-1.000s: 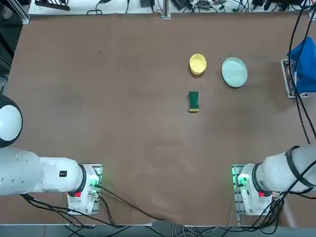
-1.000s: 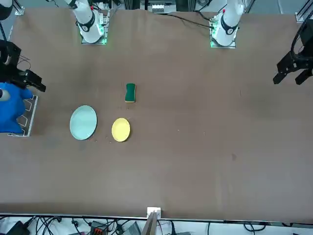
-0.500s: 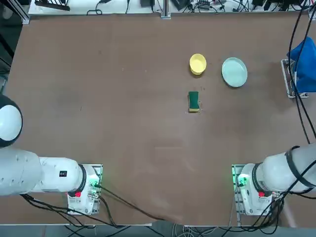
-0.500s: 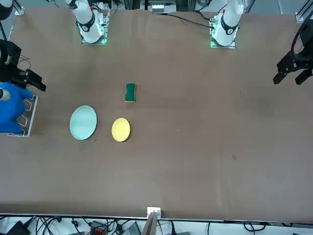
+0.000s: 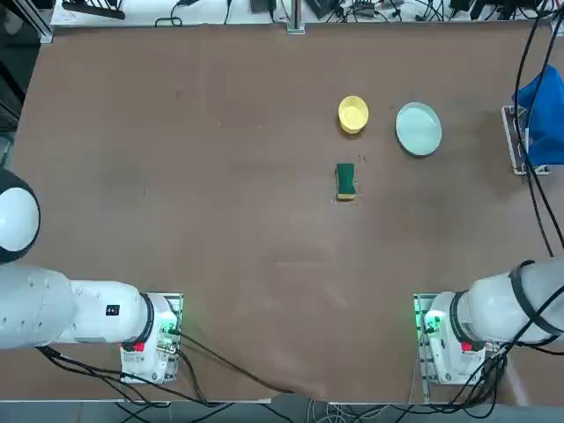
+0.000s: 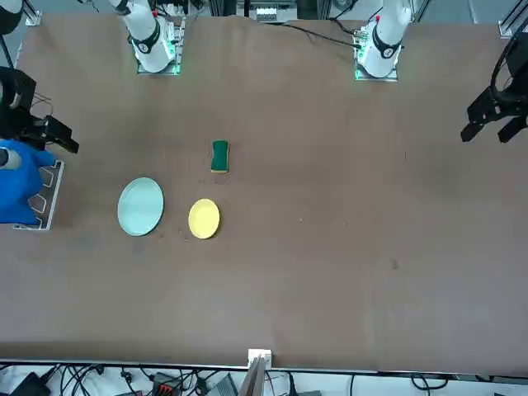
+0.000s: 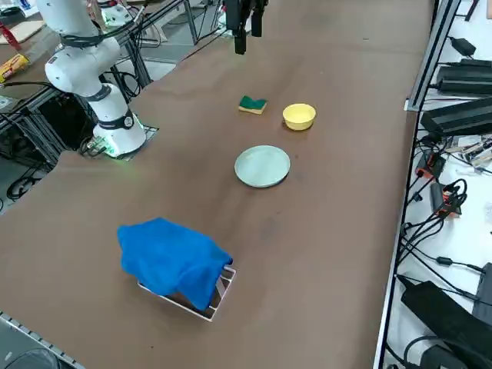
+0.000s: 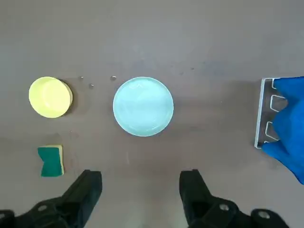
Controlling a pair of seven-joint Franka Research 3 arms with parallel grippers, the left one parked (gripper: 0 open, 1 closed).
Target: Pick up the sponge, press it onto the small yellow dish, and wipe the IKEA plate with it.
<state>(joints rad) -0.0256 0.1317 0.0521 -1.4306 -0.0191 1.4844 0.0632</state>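
Open right hand, fingers showing in wrist view

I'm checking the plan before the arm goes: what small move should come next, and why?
Probably carry the open right gripper over to the sponge: its fingers stand apart with nothing between them, and the sponge lies on the table beside the yellow dish, not yet picked up.

Right claw wide open, empty.
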